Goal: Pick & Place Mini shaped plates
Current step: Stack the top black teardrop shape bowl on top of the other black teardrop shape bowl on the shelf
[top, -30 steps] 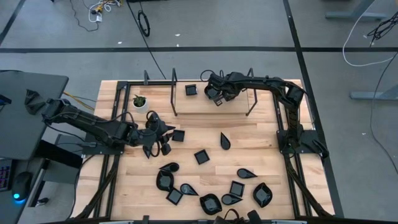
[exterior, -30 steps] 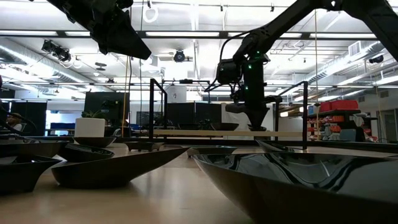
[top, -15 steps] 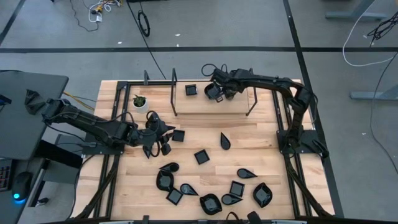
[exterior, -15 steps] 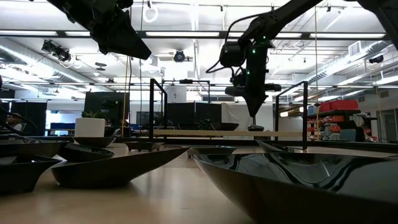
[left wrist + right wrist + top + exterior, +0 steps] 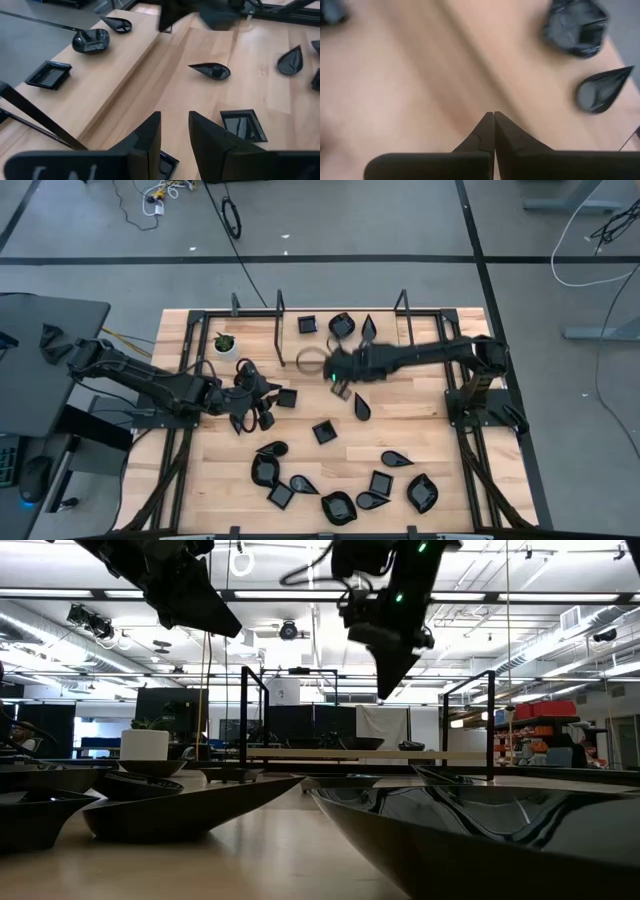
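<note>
Three mini shaped plates sit on the raised wooden shelf (image 5: 340,345) at the far side: a square one (image 5: 307,325), a rounded one (image 5: 342,325) and a teardrop one (image 5: 368,327). Several more glossy black plates lie on the table, among them a teardrop (image 5: 361,406) and a square (image 5: 323,431). My right gripper (image 5: 335,372) hangs shut and empty above the table's middle, just near of the shelf, pointing steeply down (image 5: 494,116). My left gripper (image 5: 268,396) stands open and empty at the left, above a square plate (image 5: 287,397); bare wood shows between its fingers (image 5: 174,131).
A white pot with a green plant (image 5: 225,343) stands on the far left of the table. Black frame posts (image 5: 279,330) rise at the shelf's ends. Many plates crowd the near edge (image 5: 340,505). Bare wood lies between the shelf and that cluster.
My right gripper has left the shelf, risen and swung toward the table's near edge to above the middle, rolling as it went, shut throughout. The rounded and teardrop plates stay on the shelf where it was.
</note>
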You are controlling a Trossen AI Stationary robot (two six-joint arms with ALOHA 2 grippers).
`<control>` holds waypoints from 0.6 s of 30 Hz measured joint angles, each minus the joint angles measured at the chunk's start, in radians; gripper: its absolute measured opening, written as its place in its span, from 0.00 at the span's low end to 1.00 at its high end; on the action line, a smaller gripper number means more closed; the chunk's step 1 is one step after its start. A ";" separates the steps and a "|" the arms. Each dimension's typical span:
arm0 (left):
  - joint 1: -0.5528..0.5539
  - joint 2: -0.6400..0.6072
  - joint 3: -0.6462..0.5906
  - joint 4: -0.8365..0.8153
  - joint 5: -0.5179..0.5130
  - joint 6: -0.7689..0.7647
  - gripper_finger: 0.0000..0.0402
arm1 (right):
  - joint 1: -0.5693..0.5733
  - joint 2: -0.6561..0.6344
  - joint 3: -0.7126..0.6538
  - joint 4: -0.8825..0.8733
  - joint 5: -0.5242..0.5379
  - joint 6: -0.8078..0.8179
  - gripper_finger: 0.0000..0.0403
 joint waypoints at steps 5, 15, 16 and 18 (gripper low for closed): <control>0.000 0.000 0.000 -0.005 0.034 -0.004 0.26 | 0.153 0.000 0.000 -0.122 0.046 0.113 0.01; -0.002 0.000 0.000 -0.029 0.036 -0.026 0.26 | 0.214 -0.146 -0.273 -0.127 0.074 0.288 0.02; -0.005 0.000 0.000 -0.029 0.035 -0.026 0.26 | 0.214 -0.182 -0.316 -0.072 0.062 0.311 0.02; -0.009 0.000 0.000 -0.029 0.035 -0.026 0.26 | 0.215 -0.257 -0.399 0.047 0.021 0.343 0.03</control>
